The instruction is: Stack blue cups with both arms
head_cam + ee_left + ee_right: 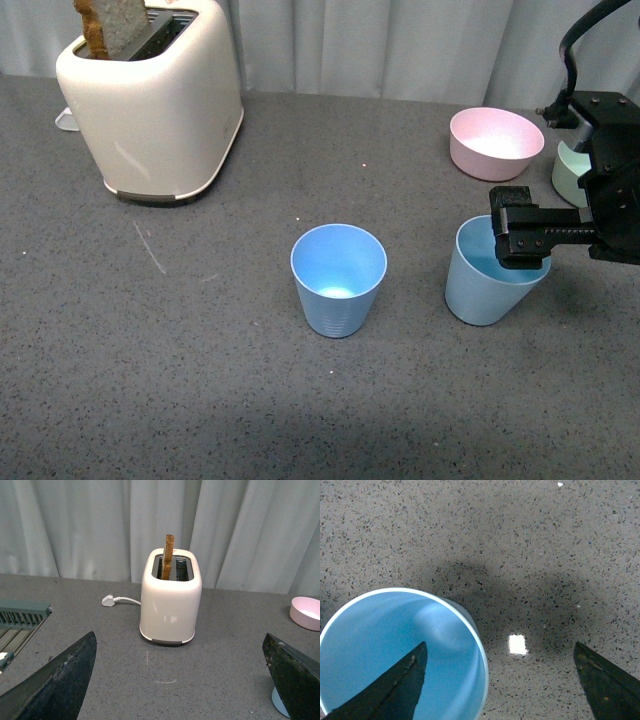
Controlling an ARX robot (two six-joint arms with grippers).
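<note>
Right pincer (520, 240): spread, holding nothing. In the right wrist view one finger (395, 685) hangs inside the mouth of the right cup (485, 290). The other finger is outside, well clear of the wall, so the cup's wall lies between the jaws, nearer the inner finger. I judge that closing would pinch that wall.

The right cup is upright: mouth up, long axis vertical. Its base sits flat on the desk (200, 380).

The middle cup (338, 278) stands upright, mouth up, long axis vertical, well apart to the left of the right pincer.

Left pincer (179, 645): spread, empty, not in the front view. I cannot tell its distance from the middle cup.
</note>
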